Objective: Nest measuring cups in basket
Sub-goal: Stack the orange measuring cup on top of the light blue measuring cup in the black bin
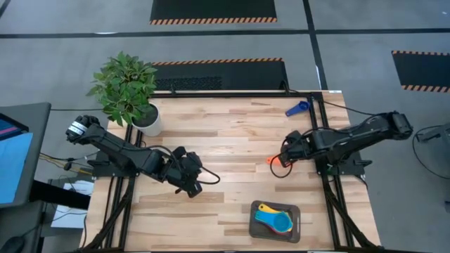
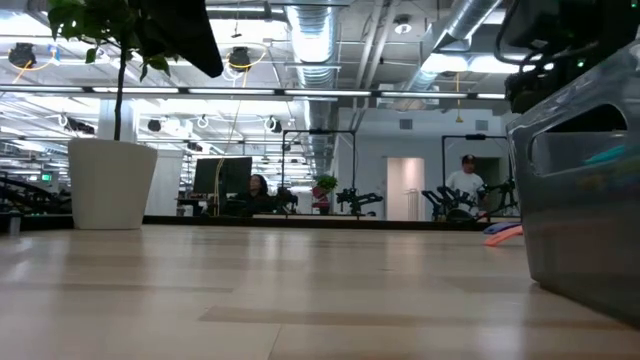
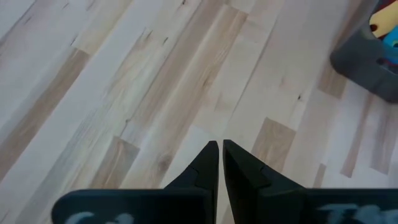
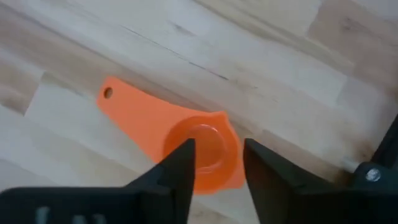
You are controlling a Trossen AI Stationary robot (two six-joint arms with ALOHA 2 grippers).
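Observation:
An orange measuring cup (image 4: pixel 186 134) lies on the table right of centre (image 1: pixel 271 160), bowl opening up and flat handle (image 4: pixel 115 99) stretched away from my right gripper. My right gripper (image 4: pixel 219 163) is low over it and open, with one finger over the inside of the bowl and the other by its rim. The dark grey basket (image 1: pixel 295 235) sits at the near edge and holds yellow and blue cups nested together (image 1: pixel 274 220). Another blue cup (image 1: pixel 297 108) lies near the far edge. My left gripper (image 3: pixel 220 163) is shut, left of centre (image 1: pixel 188 177), over bare wood. My right gripper comes from above with its fingers (image 4: pixel 180 165) over the orange cup's bowl (image 4: pixel 208 146), while the cup lies flat on the table. I cannot tell whether the fingers touch the bowl.
A potted plant in a white pot (image 1: pixel 144 116) stands at the far left corner. The basket (image 2: pixel 585 200) rises close on the right in the low view. People and other robot stations show in the room beyond. Bare wood lies between the two grippers.

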